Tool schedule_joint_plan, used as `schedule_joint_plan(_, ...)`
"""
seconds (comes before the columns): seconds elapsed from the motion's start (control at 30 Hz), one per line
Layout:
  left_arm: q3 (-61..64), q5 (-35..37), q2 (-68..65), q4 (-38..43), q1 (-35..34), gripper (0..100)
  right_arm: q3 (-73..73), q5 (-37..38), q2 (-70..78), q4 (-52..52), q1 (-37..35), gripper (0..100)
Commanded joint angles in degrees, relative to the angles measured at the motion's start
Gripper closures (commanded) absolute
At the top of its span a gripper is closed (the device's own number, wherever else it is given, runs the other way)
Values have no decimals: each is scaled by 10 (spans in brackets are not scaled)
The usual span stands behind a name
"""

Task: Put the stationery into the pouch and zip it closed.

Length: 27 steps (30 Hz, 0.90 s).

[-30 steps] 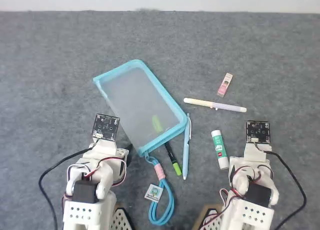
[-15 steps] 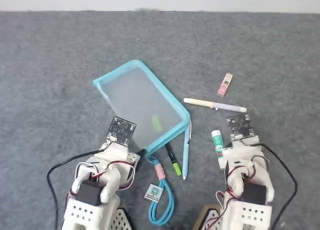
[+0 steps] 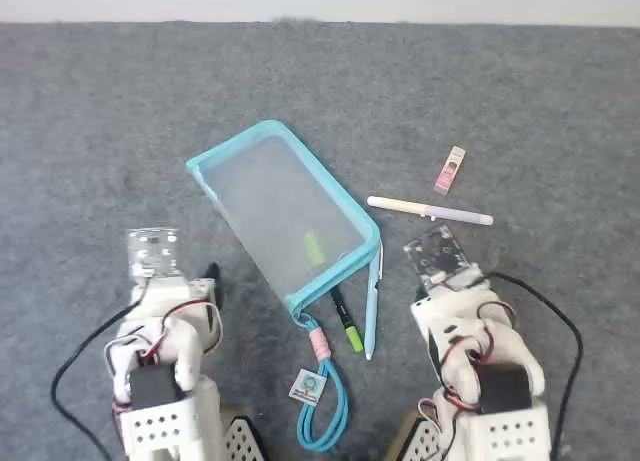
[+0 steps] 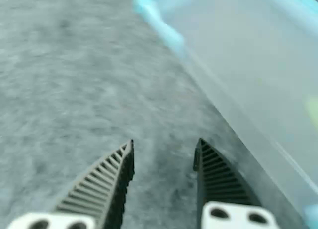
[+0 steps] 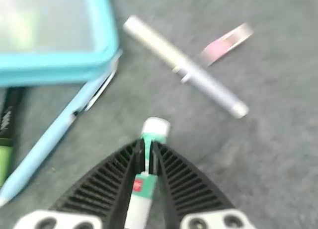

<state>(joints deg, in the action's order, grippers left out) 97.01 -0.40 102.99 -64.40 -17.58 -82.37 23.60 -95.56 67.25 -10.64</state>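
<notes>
Black right gripper [image 5: 147, 143] is closed above the glue stick [image 5: 155, 126]; left gripper [image 4: 165, 142] gapes.

teal pouch [image 3: 285, 216] lying flat, blue pen [image 3: 373, 301] alongside, glue stick [image 5: 155, 127] loose on the table

The high view looks steeply down on the table [image 3: 100, 131] from above, from behind the two arms, which stand at its near edge. It is far enough off to take in the whole pouch [image 3: 280, 206] and the table's far edge. The left wrist view sits just behind the left pincer [image 4: 165, 142], low and close, facing forward over the table along the pouch's side. The right wrist view looks past the right pincer [image 5: 147, 143], tilted down, close on the glue stick [image 5: 155, 125]. All three views share the pouch. The high and right wrist views also share the marker [image 5: 184, 67].
</notes>
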Motion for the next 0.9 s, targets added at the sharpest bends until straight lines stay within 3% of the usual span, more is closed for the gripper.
schedule_joint_plan(0.0, -5, 3, 11, 36, -64, 810, 108, -28, 136, -22, -42, 957)
schedule_joint_plan(0.23, -5, 3, 11, 79, -149, 810, 204, -31, 375, -26, -127, 957)
schedule_joint_plan(0.5, -5, 3, 11, 87, -157, 809, 280, -114, 536, -26, -303, 957)
schedule_joint_plan(0.63, -5, 2, 11, 94, -164, 808, 306, -249, 588, -41, -372, 936)
schedule_joint_plan(0.73, -5, 2, 11, 96, -165, 808, 308, -404, 623, -59, -417, 839)
schedule_joint_plan(0.87, -5, 2, 11, 96, -165, 808, 307, -436, 661, -85, -436, 717)
